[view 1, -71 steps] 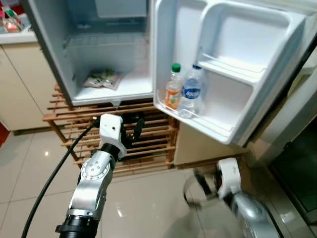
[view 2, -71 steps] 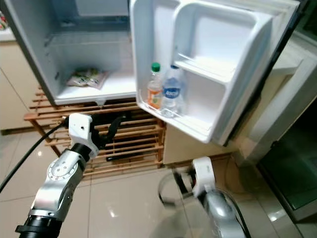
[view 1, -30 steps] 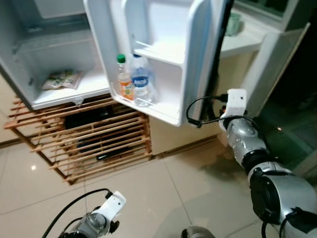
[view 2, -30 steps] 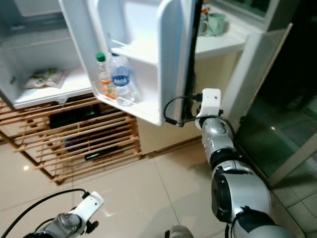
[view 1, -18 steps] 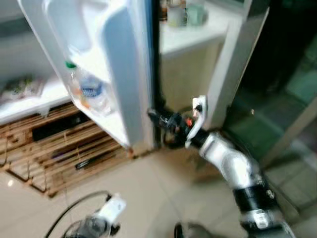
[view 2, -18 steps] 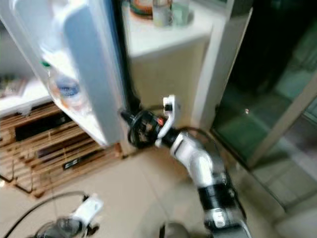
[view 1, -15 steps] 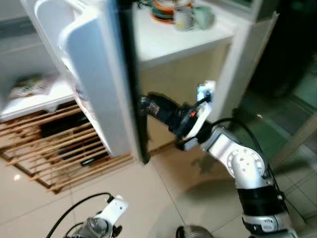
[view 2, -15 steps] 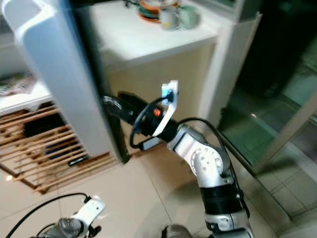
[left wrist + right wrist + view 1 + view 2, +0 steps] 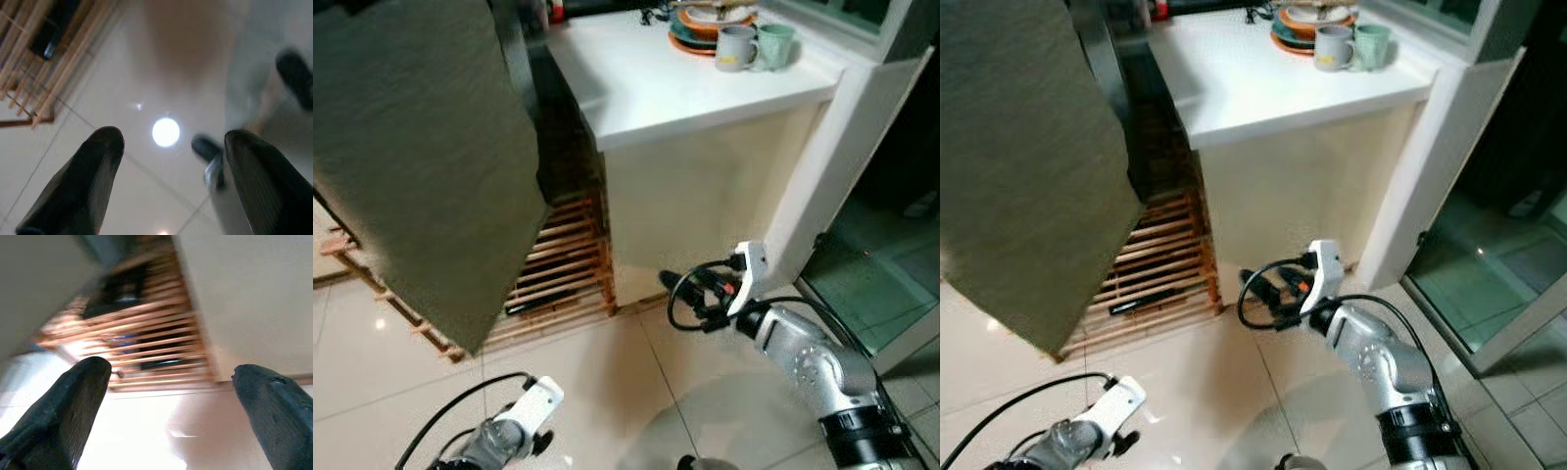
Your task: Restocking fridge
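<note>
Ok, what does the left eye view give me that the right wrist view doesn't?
Left eye view: the white counter with two mugs and stacked plates, the fridge door seen from its grey outer face, the right claw low beside the cabinet, and the left arm hanging near the floor.

Right wrist view: its two black fingers spread wide, and a blurred close look at dark items behind the slats.

Both: the wooden rack, the cream cabinet front and the tiled floor.
</note>
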Motion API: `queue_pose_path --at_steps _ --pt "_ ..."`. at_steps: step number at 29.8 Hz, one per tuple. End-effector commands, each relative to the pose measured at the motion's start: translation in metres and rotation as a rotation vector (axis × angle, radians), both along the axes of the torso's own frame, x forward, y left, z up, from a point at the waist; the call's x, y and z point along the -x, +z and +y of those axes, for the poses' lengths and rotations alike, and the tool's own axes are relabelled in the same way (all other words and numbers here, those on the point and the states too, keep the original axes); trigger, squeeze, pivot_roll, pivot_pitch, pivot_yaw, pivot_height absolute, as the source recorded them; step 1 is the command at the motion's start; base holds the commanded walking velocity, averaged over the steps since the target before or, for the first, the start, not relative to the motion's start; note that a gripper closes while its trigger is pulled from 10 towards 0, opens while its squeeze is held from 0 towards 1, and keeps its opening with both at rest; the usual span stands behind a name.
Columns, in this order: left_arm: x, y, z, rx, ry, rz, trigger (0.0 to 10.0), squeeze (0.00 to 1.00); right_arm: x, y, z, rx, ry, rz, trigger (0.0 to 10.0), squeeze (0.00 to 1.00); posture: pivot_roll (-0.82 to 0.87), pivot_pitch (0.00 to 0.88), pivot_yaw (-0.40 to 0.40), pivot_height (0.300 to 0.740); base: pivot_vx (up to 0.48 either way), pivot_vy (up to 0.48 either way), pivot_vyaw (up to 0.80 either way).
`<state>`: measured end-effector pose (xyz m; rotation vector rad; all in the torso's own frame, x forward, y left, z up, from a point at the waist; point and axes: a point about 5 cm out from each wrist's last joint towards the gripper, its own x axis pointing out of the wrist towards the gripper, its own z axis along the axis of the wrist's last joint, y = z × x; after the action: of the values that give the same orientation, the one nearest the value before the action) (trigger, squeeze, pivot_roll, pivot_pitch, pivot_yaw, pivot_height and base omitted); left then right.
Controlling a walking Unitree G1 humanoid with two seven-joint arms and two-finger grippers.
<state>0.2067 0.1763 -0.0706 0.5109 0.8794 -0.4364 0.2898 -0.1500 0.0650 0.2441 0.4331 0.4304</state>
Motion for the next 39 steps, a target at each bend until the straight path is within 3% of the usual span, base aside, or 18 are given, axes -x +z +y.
queue_pose_path --at_steps 1,4,5,6,7,8,9,11,12,13,16,18,19,20,24,30,38,39 --pt "-0.046 0.034 -0.006 0.109 0.071 -0.240 10.0 0.00 -0.010 0.004 -0.010 0.113 -0.124 -0.089 10.0 0.00 -0.16 0.000 0.035 0.740 0.000 0.000 0.00" --pt "-0.079 0.067 -0.012 0.277 0.149 -0.417 10.0 0.00 -0.014 0.002 -0.019 0.159 -0.222 -0.135 10.0 0.00 -0.13 0.000 0.019 0.740 0.000 0.000 0.00" --pt "-0.079 0.067 -0.012 0.277 0.149 -0.417 10.0 0.00 -0.014 0.002 -0.019 0.159 -0.222 -0.135 10.0 0.00 -0.13 0.000 0.019 0.740 0.000 0.000 0.00" --pt "-0.088 0.079 -0.017 0.345 0.173 -0.465 10.0 0.00 -0.015 0.000 -0.022 0.157 -0.262 -0.139 10.0 0.00 -0.13 0.000 0.016 0.740 0.000 0.000 0.00" --pt "-0.099 0.098 -0.024 0.430 0.202 -0.551 10.0 0.00 -0.016 -0.001 -0.024 0.154 -0.305 -0.154 10.0 0.00 -0.13 0.000 0.016 0.740 0.000 0.000 0.00" --pt "-0.113 0.133 -0.029 0.540 0.253 -0.696 10.0 0.00 -0.019 -0.001 -0.024 0.164 -0.336 -0.183 10.0 0.00 -0.14 0.000 0.021 0.740 0.000 0.000 0.00" --pt "-0.113 0.133 -0.029 0.540 0.253 -0.696 10.0 0.00 -0.019 -0.001 -0.024 0.164 -0.336 -0.183 10.0 0.00 -0.14 0.000 0.021 0.740 0.000 0.000 0.00" --pt "-0.119 0.154 -0.030 0.591 0.294 -0.790 10.0 0.00 -0.021 0.003 -0.022 0.166 -0.342 -0.216 10.0 0.00 -0.14 0.000 0.027 0.740 0.000 0.000 0.00" --pt "-0.123 0.174 -0.031 0.685 0.331 -0.866 10.0 0.00 -0.023 0.005 -0.023 0.152 -0.371 -0.237 10.0 0.00 -0.13 0.000 0.020 0.740 0.000 0.000 0.00" --pt "-0.123 0.174 -0.031 0.685 0.331 -0.866 10.0 0.00 -0.023 0.005 -0.023 0.152 -0.371 -0.237 10.0 0.00 -0.13 0.000 0.020 0.740 0.000 0.000 0.00" --pt "-0.129 0.197 -0.024 0.641 0.346 -0.985 10.0 0.00 -0.026 0.006 -0.025 0.182 -0.415 -0.257 10.0 0.00 -0.13 0.000 0.022 0.740 0.000 0.000 0.00" --pt "-0.131 0.202 -0.022 0.579 0.336 -0.987 10.0 0.00 -0.028 0.011 -0.026 0.106 -0.460 -0.290 10.0 0.00 -0.14 0.000 0.028 0.740 0.000 0.000 0.00" --pt "-0.130 0.204 -0.024 0.622 0.335 -0.976 10.0 0.00 -0.028 0.015 -0.028 0.069 -0.479 -0.321 10.0 1.00 -0.14 0.000 0.028 0.740 0.000 0.000 0.00" --pt "-0.130 0.206 -0.025 0.619 0.317 -0.975 10.0 1.00 -0.028 0.018 -0.031 0.080 -0.511 -0.345 10.0 1.00 -0.15 0.000 0.034 0.740 0.000 0.000 0.00" --pt "-0.130 0.202 -0.022 0.556 0.295 -0.934 10.0 1.00 -0.031 0.029 -0.032 0.125 -0.565 -0.419 10.0 1.00 -0.16 0.000 0.040 0.740 0.000 0.000 0.00" --pt "-0.125 0.191 -0.019 0.501 0.309 -0.896 10.0 1.00 -0.034 0.041 -0.016 0.153 -0.491 -0.510 10.0 1.00 -0.17 0.000 0.034 0.740 0.000 0.000 0.00" --pt "-0.124 0.197 -0.014 0.528 0.364 -0.891 10.0 1.00 -0.033 0.037 0.010 0.176 -0.360 -0.524 10.0 1.00 -0.14 0.000 -0.002 0.740 0.000 0.041 0.00" --pt "-0.123 0.196 -0.014 0.517 0.368 -0.882 10.0 1.00 -0.033 0.037 0.011 0.188 -0.346 -0.530 10.0 0.00 -0.14 0.000 0.001 0.740 0.244 0.412 0.00"
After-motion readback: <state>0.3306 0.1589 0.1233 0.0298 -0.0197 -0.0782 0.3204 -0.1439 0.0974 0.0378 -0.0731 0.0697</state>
